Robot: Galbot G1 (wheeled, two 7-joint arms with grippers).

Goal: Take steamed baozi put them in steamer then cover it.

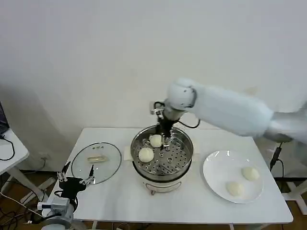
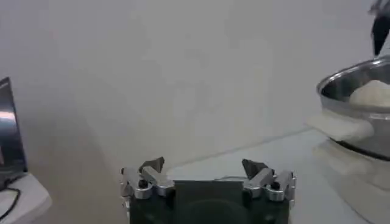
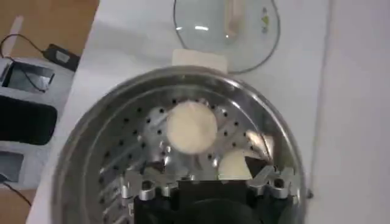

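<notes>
Halfway mark, by the look of it: 2 steamed baozi in the steamer (image 1: 162, 155), 2 waiting on the white plate (image 1: 213, 179) at the right. Right gripper (image 1: 164, 135) down inside the pot at its far side, fingers spread around the second bun (image 1: 156, 140), pads flanking it rather than squeezing — reads as a release. First bun (image 1: 146, 155) sitting nearer and to the left on the perforated tray (image 3: 128, 152), apart from its neighbour, leaving bare tray on the right for the rest. Seen from the right wrist: same 2 buns, one out in the middle of the tray (image 3: 191, 126), the other (image 3: 234, 164) tucked just beside a fingertip.

Plate buns (image 1: 250, 173) and (image 1: 234, 188) close together on the right half of the plate, an easy reach for the same arm.

Cover (image 1: 96, 162) lying flat on the table (image 1: 124, 201) left of the pot, handle up, parked clear until all 4 are loaded. Left gripper (image 1: 75, 175) idle at the near-left table edge, jaws wide apart, close to the lid — likely placed for the covering step.
</notes>
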